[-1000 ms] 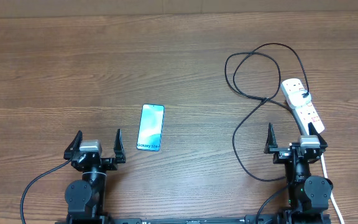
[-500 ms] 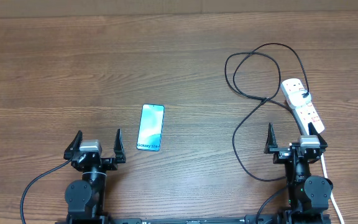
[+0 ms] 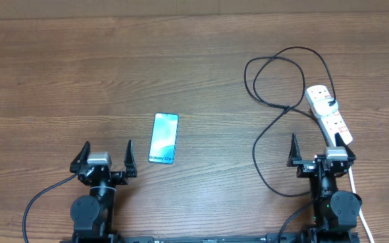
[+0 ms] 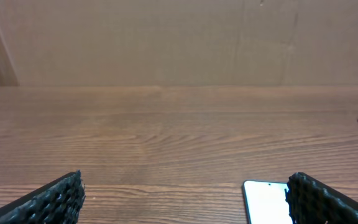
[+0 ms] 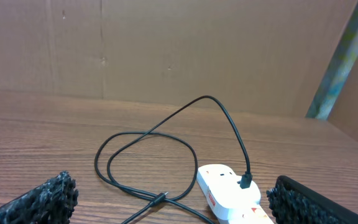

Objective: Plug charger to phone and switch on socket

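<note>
Holding nothing with left gripper (image 3: 107, 152) or right gripper (image 3: 319, 152), both spread wide. Still to plug in charger (image 3: 254, 155), looped well right of phone (image 3: 163, 138). Still to switch on socket (image 3: 327, 113), farther right of phone.

The wrist views' bottom edges cut off the phone (image 4: 265, 200) and socket (image 5: 229, 188).
</note>
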Robot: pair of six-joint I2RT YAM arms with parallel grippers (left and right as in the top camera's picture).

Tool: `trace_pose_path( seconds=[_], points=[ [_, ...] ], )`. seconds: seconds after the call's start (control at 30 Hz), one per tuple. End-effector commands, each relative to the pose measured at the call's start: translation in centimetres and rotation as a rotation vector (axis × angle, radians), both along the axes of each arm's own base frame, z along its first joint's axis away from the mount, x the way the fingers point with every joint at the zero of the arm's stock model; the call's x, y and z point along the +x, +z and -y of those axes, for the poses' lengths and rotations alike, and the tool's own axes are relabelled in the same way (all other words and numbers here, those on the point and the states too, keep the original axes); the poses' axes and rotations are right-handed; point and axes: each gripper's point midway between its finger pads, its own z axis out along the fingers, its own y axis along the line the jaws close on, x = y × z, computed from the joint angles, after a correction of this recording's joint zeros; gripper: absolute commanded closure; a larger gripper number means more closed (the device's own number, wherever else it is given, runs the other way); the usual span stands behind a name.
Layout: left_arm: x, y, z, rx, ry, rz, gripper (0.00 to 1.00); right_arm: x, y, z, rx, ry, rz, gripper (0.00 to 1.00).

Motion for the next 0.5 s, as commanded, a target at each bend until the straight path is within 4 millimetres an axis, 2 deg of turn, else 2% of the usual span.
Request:
trace_pose_path(
  seconds=[0.0, 0.13, 0.33, 0.47],
  points=[
    [0.0, 0.7, 0.7, -0.001, -0.044, 0.033, 0.00, 0.0, -0.3, 0.0, -0.003, 0.001, 0.000, 0.00],
    [-0.2, 1.7, 3.0, 0.004, -0.179, 0.072, 0.00, 0.0, -0.3, 0.0, -0.003, 0.000, 0.000, 0.00],
    [-0.8, 2.8, 3.4, -0.020, -0.199, 0.041, 0.01, 0.0, -0.3, 0.0, -0.003, 0.000, 0.000, 0.00],
    [-1.7, 5.5, 3.0, -0.017, -0.178, 0.052, 0.01, 0.0, -0.3, 0.0, -0.003, 0.000, 0.000, 0.00]
  ],
)
